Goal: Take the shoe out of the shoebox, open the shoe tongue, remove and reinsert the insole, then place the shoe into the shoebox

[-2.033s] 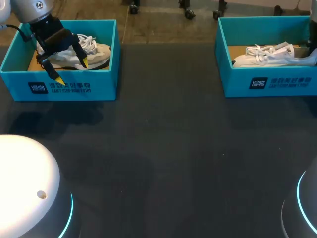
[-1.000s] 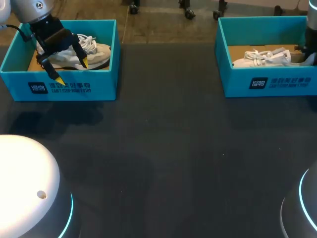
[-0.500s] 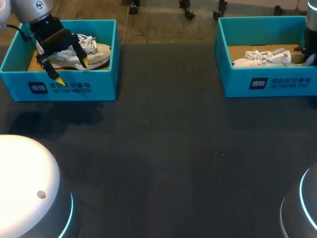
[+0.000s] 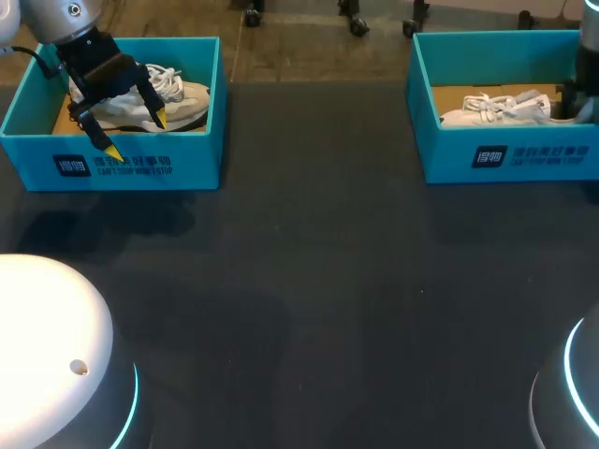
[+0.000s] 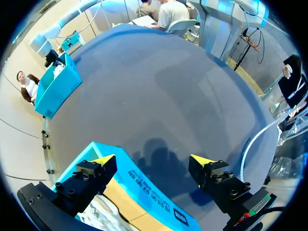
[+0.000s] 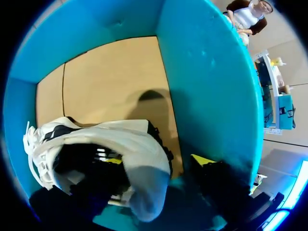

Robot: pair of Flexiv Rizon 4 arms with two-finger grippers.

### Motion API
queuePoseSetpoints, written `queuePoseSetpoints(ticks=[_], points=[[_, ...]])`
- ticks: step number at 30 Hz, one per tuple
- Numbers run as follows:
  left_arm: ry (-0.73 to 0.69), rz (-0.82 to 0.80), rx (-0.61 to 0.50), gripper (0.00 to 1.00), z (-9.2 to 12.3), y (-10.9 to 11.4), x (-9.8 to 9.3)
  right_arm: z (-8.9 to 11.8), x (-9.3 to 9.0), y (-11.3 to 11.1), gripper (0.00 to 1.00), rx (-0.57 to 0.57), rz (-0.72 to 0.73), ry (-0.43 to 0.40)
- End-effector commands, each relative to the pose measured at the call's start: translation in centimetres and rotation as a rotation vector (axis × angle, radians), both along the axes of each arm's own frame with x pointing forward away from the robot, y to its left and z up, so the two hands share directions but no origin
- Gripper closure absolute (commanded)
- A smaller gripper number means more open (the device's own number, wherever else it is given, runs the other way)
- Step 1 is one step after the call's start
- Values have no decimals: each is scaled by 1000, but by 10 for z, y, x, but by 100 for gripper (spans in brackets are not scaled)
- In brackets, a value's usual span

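Bench (image 4: 309, 281), dark-topped, carries two open teal boxes well apart along its far side: the left shoebox (image 4: 140, 168) and the right shoebox (image 4: 505, 159), each with one shoe on its cardboard floor. The left arm (image 4: 65, 19) comes in over the far left corner. The right arm (image 4: 585, 56) drops into the right shoebox at its outer end, mostly out of view.

The beige sneaker (image 4: 182, 98) lies in the left shoebox, untouched. The white sneaker (image 4: 496, 110) lies in the right shoebox with its laces toward the box's inner end and its heel toward the arm. The heel offers a collar to grip, which is likely why the arm goes in at that end.

The left hand (image 4: 137, 133) hangs above the near wall of its box, spread wide and holding nothing. One yellow tip is over the box's inside and the other is out over the bench; I judge it parked out of the way.

The right hand (image 6: 159, 161) is down at the white sneaker's heel with its fingers apart. One finger looks tucked into or under the heel opening. The other stands free beside the box's end wall, with a gap to the shoe, so nothing is pinched any longer.

The task seems to be at the release, with the shoe set down in the box. Drawing the fingers clear of the heel collar should come next, and that soft collar may fold or slip.
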State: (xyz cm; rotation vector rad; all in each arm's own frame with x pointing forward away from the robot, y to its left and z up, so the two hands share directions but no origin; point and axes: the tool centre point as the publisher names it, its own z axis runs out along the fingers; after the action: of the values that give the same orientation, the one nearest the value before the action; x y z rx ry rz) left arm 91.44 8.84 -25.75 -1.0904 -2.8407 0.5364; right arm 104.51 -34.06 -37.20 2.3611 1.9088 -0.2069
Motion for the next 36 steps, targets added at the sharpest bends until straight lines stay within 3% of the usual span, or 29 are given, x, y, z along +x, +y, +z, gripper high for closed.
queuePoseSetpoints(ticks=[1, 10, 17, 24, 36], points=[[1, -2, 3, 0, 0, 0, 1, 20, -10, -3, 0, -3, 2, -14], [1, -2, 3, 0, 0, 0, 1, 62, -19, 4, 0, -25, 4, -50], [1, -2, 3, 0, 0, 0, 1, 100, -35, 10, 0, -27, -3, -71], [1, -2, 3, 0, 0, 0, 1, 136, -70, 29, 0, 55, 6, -57], [1, -2, 3, 0, 0, 0, 1, 159, -123, 53, 0, 84, -28, -25]])
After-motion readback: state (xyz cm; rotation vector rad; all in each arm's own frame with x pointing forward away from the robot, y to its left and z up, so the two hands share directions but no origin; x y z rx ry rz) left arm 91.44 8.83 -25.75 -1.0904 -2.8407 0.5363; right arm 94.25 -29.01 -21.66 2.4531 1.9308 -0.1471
